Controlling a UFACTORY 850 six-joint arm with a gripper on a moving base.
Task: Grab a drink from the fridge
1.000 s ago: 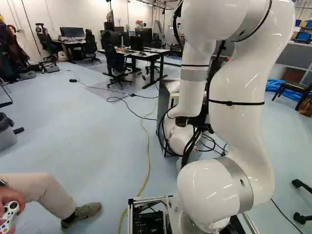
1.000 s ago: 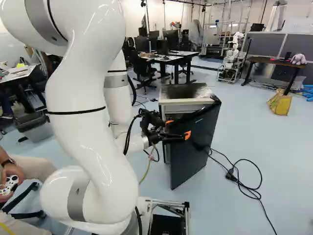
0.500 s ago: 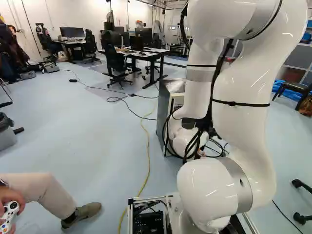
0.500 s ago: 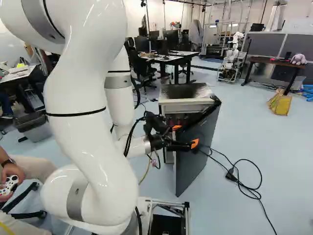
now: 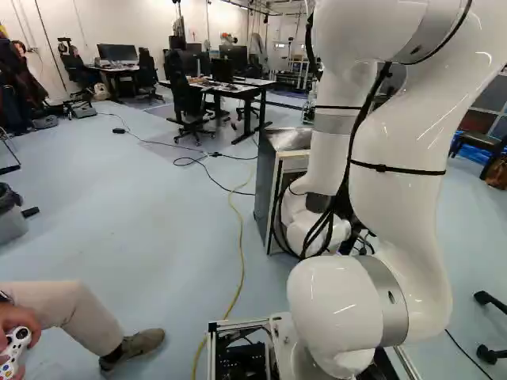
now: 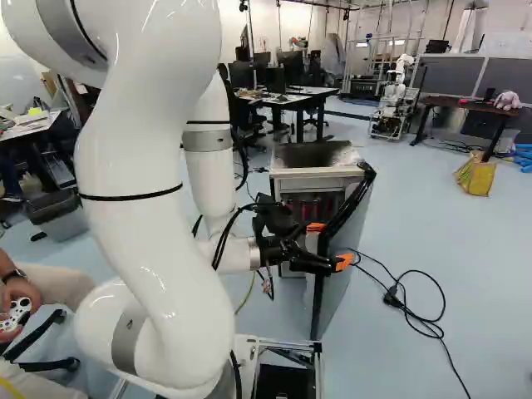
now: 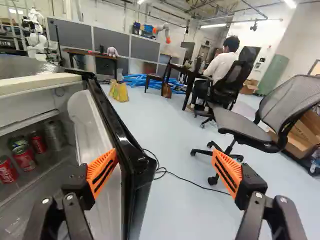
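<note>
Right base view has my gripper released, ribbed orange pads spread wide: one at the pale moulded liner of the opened fridge door, contact unclear, the other well apart past its glossy black edge. Deeper in the fridge, smooth round red cans stand in a group, a grey can beside them. Outside the door, smooth floor gives me room, crossed by a thin black cable, up to a mesh-backed chair.
</note>
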